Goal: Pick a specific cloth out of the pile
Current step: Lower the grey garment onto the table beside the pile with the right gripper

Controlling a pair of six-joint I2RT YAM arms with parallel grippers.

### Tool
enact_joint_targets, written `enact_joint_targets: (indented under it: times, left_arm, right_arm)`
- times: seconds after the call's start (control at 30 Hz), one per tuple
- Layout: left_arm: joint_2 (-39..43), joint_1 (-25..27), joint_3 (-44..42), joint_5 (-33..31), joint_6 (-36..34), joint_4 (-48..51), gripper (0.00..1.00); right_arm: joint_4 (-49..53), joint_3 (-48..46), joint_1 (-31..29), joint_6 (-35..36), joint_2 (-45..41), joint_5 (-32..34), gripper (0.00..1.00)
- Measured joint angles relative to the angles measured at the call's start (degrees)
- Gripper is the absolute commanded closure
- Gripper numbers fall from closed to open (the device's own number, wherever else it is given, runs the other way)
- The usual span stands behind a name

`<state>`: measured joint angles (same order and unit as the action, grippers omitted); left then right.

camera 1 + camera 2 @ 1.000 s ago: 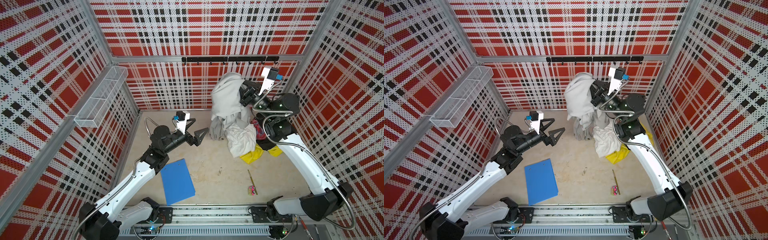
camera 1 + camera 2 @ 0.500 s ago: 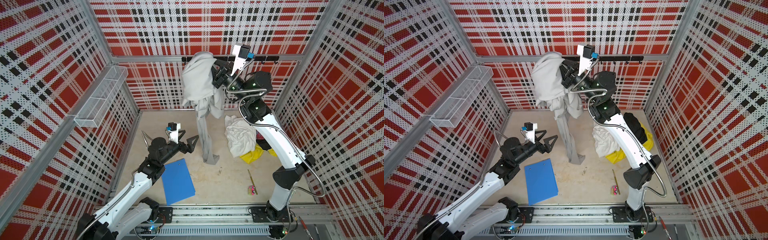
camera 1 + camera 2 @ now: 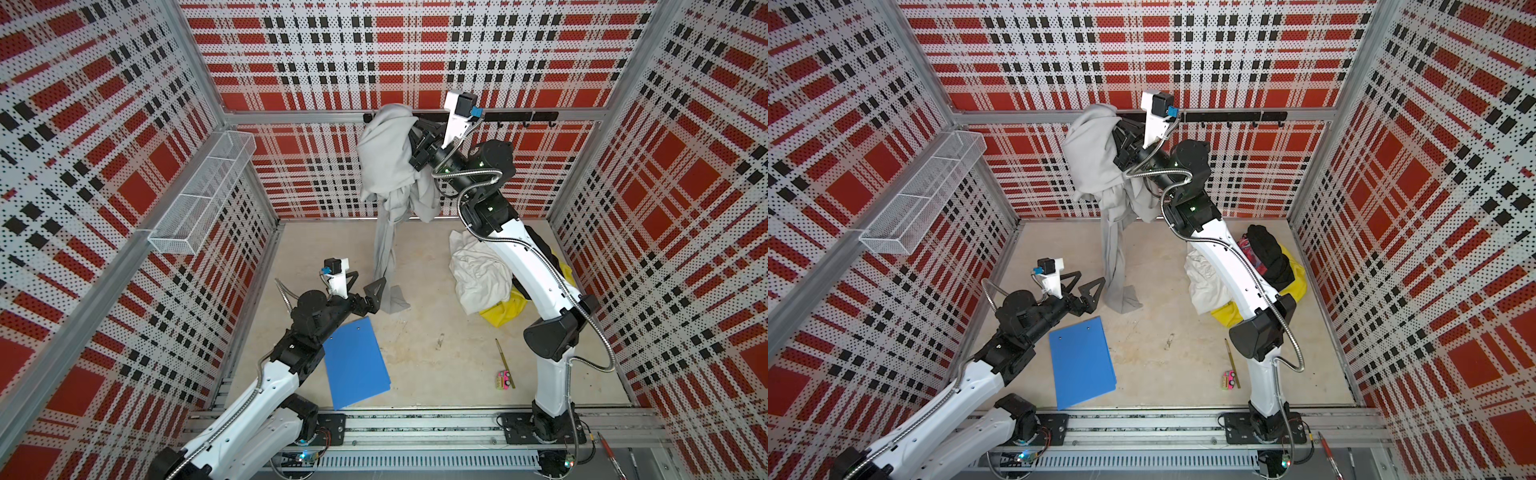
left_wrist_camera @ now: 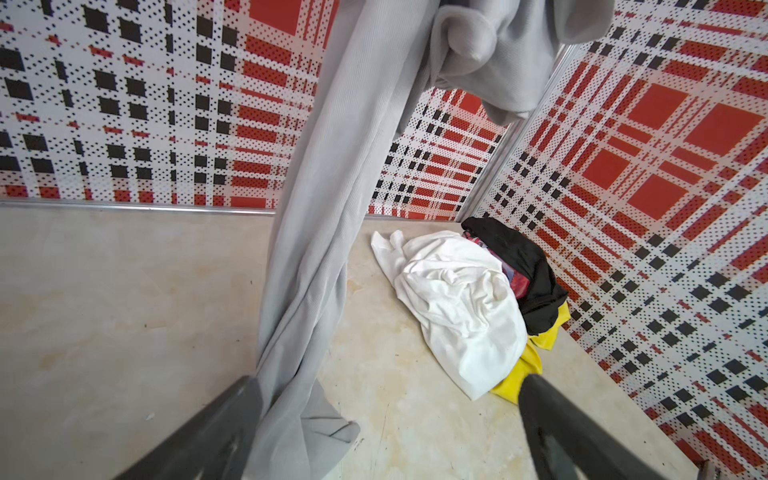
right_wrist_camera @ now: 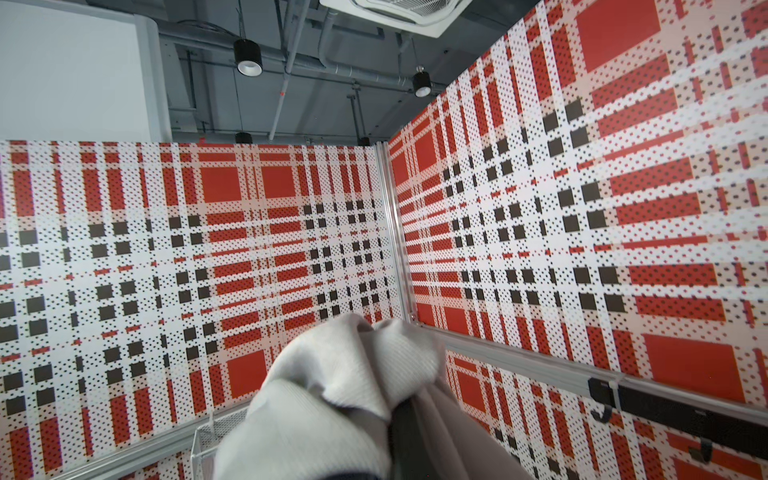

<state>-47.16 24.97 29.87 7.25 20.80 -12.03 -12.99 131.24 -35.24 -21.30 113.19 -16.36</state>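
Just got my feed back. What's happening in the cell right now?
The right claw is shut on the grey cloth and holds it high by the back wall, apart from the pile on the floor. The cloth's long tail hangs to the floor just beyond the left claw, which is open and grips nothing.

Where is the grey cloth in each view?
In a top view: grey cloth, upper centre, tail hanging down to the floor.
In a top view: upper centre-left, same hang.
Left wrist: long drape across the foreground.
Right wrist: bunched up close in the foreground.
Shared landmark: black hook rail, in both top views and the right wrist view only.
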Motion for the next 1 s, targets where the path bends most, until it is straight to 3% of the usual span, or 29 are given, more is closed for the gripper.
enact_joint_targets:
  times: [0.5,0.8,1.0]
  left_arm:
    - [0.0,-2.4,-5.2,0.0,4.7,0.5,0.01]
    - [5.2,-3.1,-8.1,-0.2,4.9,0.5,0.01]
    - [4.2,-3.2,-8.4,-0.1,5.1,0.3,0.01]
  right_arm:
    - [-0.1,-36.6,-0.1,0.7,-2.5,1.8,1.0]
    - [-2.8,-48.0,-1.1,-1.3,-2.7,2.1,1.0]
    - [-1.7,-50.2,-1.7,-1.8,-2.6,4.2,1.0]
